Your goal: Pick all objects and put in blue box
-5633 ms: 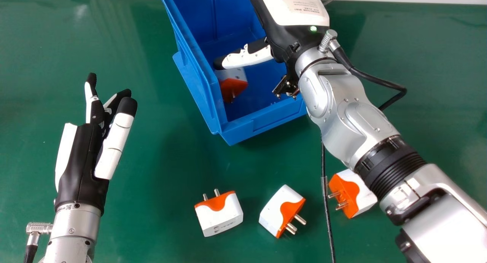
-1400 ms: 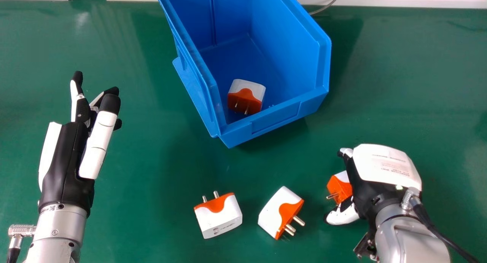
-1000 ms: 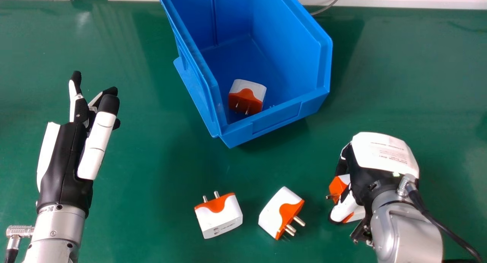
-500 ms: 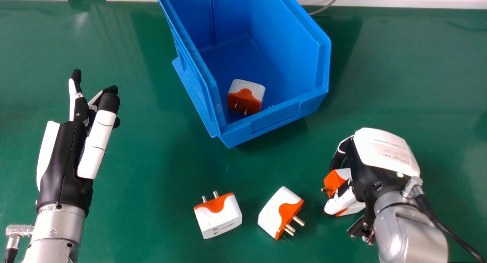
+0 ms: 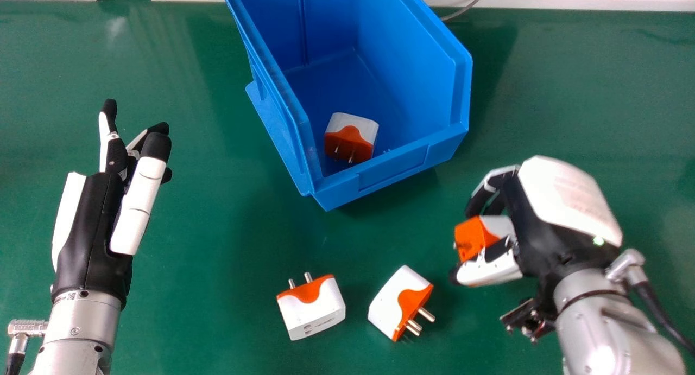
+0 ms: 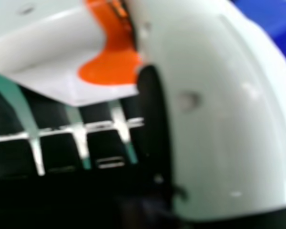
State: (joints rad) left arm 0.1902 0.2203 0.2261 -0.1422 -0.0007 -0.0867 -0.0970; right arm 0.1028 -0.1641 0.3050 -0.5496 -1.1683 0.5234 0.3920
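While one plug (image 5: 471, 240) is gripped, the box (image 5: 393, 167) holds one (image 5: 352, 138), table (image 5: 217, 310) two (image 5: 313, 311).

Blue box (image 5: 393, 171): far end cut off by head view's top edge. Adapter (image 5: 470, 235) in right robot hand (image 5: 535, 228): blurred, partly hidden.

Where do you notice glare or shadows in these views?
Head view: a pale glare patch on the green table at upper left, soft shadows beside the blue box, a highlight on the right forearm. Right hand view: small highlights on the right robot hand's thumb.
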